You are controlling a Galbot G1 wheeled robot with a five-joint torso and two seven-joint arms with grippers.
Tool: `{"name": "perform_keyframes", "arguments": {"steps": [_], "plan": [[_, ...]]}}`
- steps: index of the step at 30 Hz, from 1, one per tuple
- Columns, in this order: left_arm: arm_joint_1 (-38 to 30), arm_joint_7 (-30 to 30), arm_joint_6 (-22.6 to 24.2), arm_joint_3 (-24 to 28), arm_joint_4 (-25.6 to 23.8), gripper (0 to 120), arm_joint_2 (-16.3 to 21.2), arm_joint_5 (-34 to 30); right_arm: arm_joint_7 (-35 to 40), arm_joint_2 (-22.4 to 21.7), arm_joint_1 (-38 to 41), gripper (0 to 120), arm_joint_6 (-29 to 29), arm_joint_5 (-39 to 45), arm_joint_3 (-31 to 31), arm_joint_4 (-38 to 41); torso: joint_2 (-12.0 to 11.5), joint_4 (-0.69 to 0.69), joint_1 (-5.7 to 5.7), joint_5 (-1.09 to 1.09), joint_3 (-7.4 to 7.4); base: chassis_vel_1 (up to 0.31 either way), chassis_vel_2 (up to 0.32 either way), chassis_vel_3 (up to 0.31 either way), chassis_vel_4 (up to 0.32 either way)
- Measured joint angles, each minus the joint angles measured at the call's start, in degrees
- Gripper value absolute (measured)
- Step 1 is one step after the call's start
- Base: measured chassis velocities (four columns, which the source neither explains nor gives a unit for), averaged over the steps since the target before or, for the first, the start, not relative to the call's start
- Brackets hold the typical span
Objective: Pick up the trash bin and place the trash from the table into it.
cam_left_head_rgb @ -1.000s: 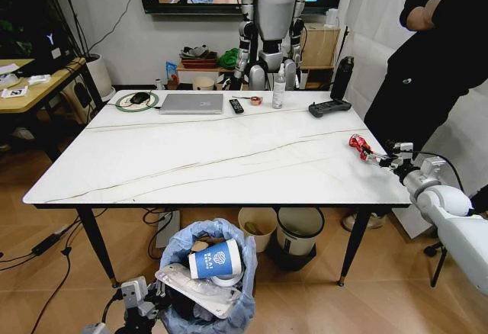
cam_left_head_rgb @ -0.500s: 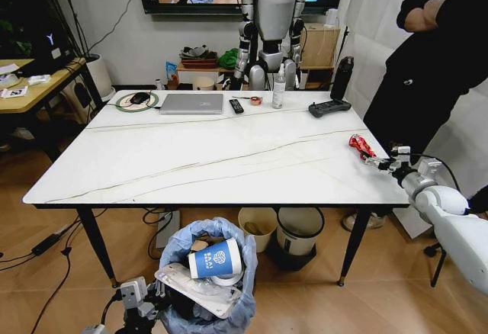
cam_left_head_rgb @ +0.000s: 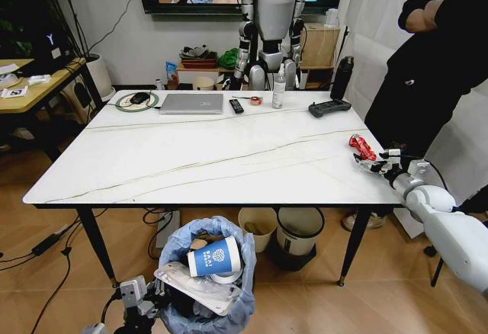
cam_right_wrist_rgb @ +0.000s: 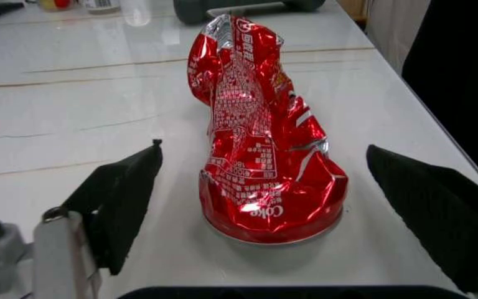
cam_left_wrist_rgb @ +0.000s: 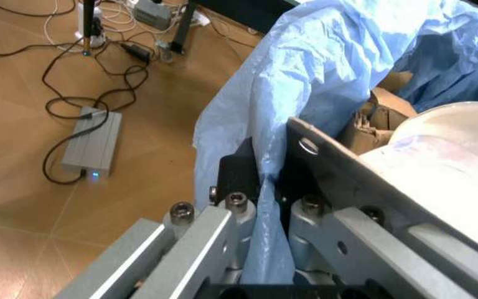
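Right pincer (cam_right_wrist_rgb: 264, 205) gapes around red crushed can (cam_right_wrist_rgb: 260, 137) on table (cam_left_head_rgb: 191, 158).

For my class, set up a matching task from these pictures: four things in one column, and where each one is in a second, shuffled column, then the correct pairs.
Things
1. crushed red can
2. blue paper cup
3. silver laptop
4. left gripper

Places
A. far side of the table
B. clamped on the trash bin liner's edge
C. between the open right gripper fingers, on the table's right edge
D. lying in the trash bin

Pairs: 1-C, 2-D, 3-A, 4-B
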Motion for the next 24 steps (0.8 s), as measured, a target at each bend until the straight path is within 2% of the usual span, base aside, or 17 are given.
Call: {"name": "perform_keyframes", "arguments": {"steps": [1, 6, 7, 13, 24], "plan": [[-0.05, -0.04, 0.03, -0.05, 0.08, 0, 0.06, -0.13, -0.04, 0.14, 0.24, 83, 0.06, 0.00, -0.15, -0.43, 0.00, 0.00, 0.00, 0.00, 0.00, 0.000, 0.000, 0.000, 0.000], [-0.18, -0.10, 0.10, -0.12, 0.19, 0, 0.29, -0.42, -0.25, 0.19, 0.34, 70, 0.16, 0.01, -0.24, -0.86, 0.00, 0.00, 0.00, 0.00, 0.00, 0.000, 0.000, 0.000, 0.000], [-0.28, -0.15, 0.14, -0.13, 0.28, 0, 0.35, -0.50, -0.30, 0.19, 0.33, 61, 0.19, 0.01, -0.25, -0.93, 0.00, 0.00, 0.00, 0.00, 0.00, 0.000, 0.000, 0.000, 0.000], [-0.34, -0.21, 0.18, -0.06, 0.41, 0, 0.52, -0.59, -0.36, 0.16, 0.04, 45, 0.23, 0.01, -0.04, -0.84, 0.00, 0.00, 0.00, 0.00, 0.00, 0.000, 0.000, 0.000, 0.000], [-0.39, -0.25, 0.21, 0.09, 0.74, 0, 0.73, -0.66, -1.39, -0.41, -1.01, 44, 0.84, 0.17, 1.00, 0.23, 0.00, 0.00, 0.00, 0.00, 0.00, 0.000, 0.000, 0.000, 0.000]]}}
